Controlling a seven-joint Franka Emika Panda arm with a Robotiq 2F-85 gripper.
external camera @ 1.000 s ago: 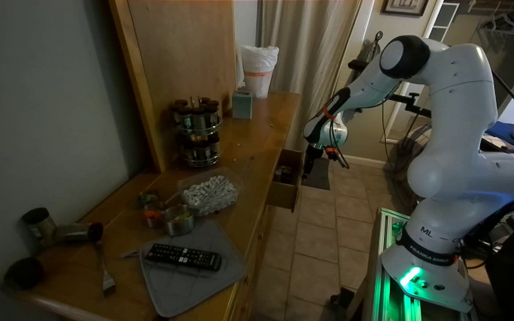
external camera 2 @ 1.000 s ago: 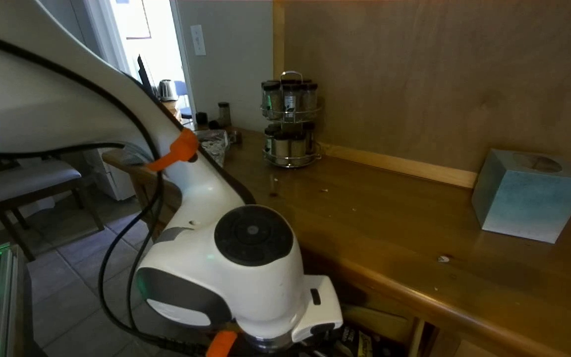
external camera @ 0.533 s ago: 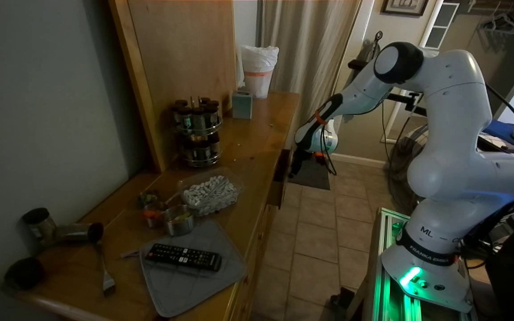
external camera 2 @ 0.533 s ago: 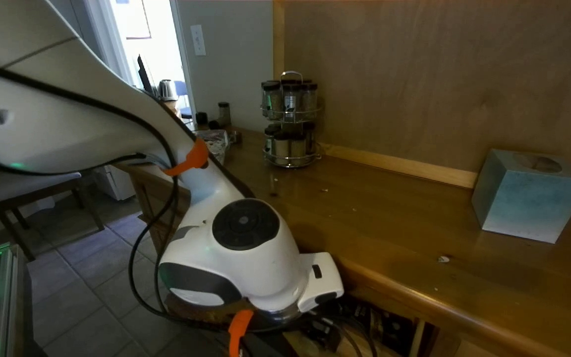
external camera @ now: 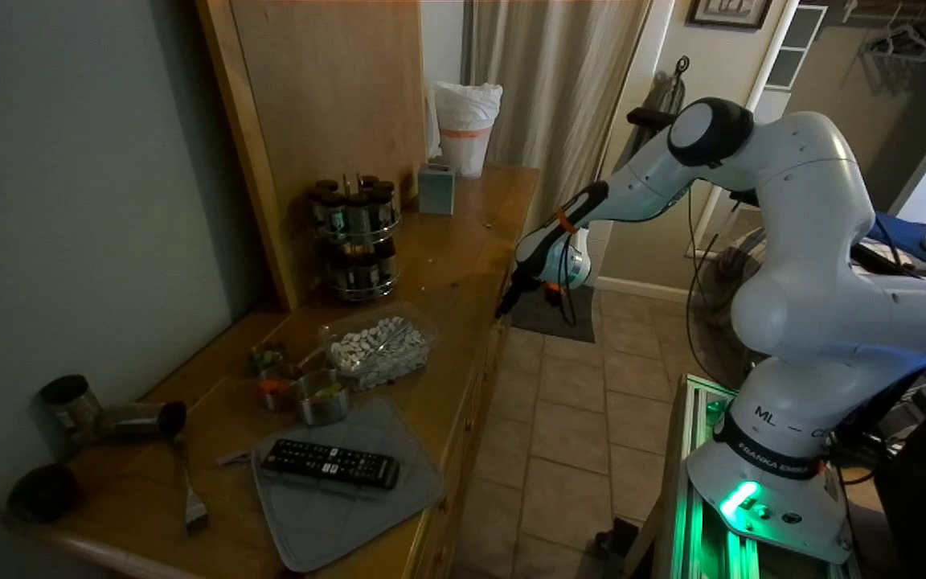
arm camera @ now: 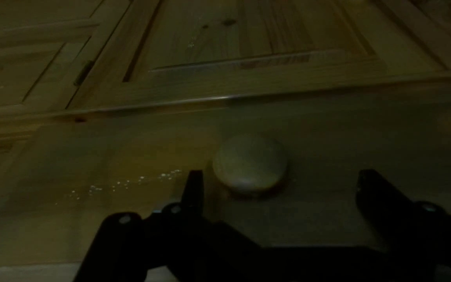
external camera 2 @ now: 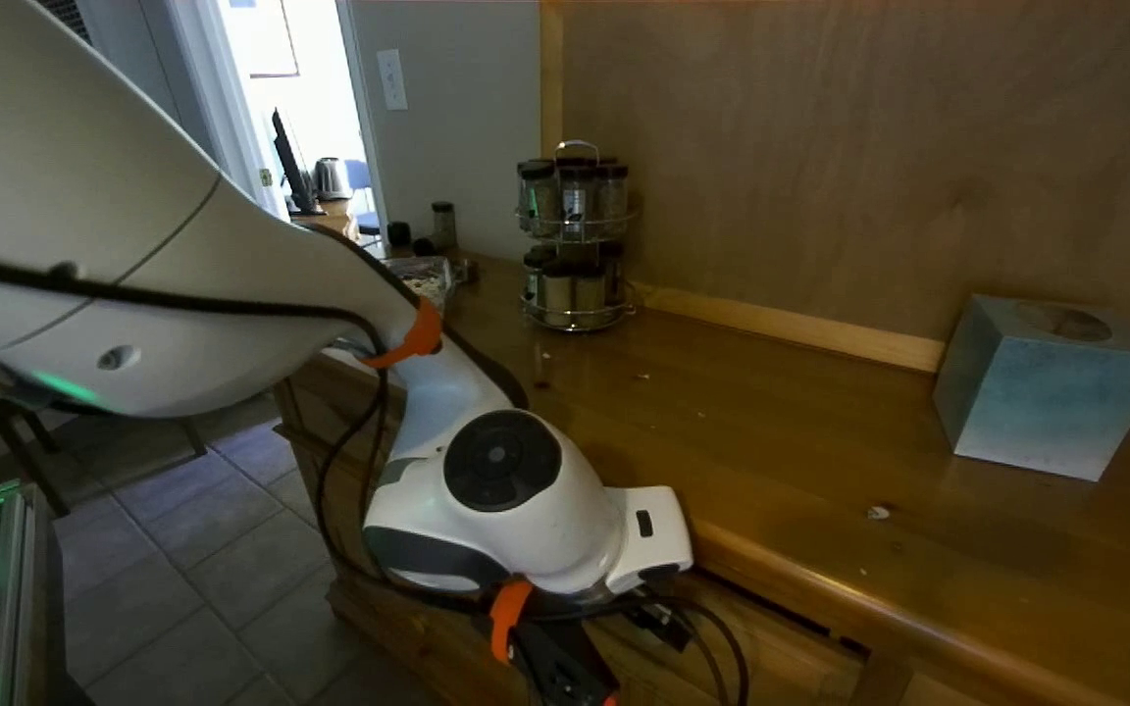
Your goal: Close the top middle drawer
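Note:
The top middle drawer (external camera 2: 781, 642) has a flat light brown wooden front and lies about level with the cabinet face under the counter edge. A thin dark gap shows above its front; its inside is hidden. In the wrist view the drawer front (arm camera: 112, 156) is dim, with a round wooden knob (arm camera: 251, 162). My gripper (arm camera: 281, 174) is open, one finger on each side of the knob, the left finger closer to it. I cannot tell whether the fingertips touch the front. In an exterior view the gripper (external camera: 503, 310) is at the counter's front edge.
The counter (external camera 2: 722, 431) carries a spice rack (external camera 2: 575, 235), a blue tissue box (external camera 2: 1046, 392), a plastic tub of white pieces (external camera: 379, 350) and a remote (external camera: 330, 464) on a grey mat (external camera: 334, 523). Cabinet doors (arm camera: 249, 35) show beside the drawer.
The drawer has slid in from well open to about level with the cabinet. My gripper has moved with it toward the counter.

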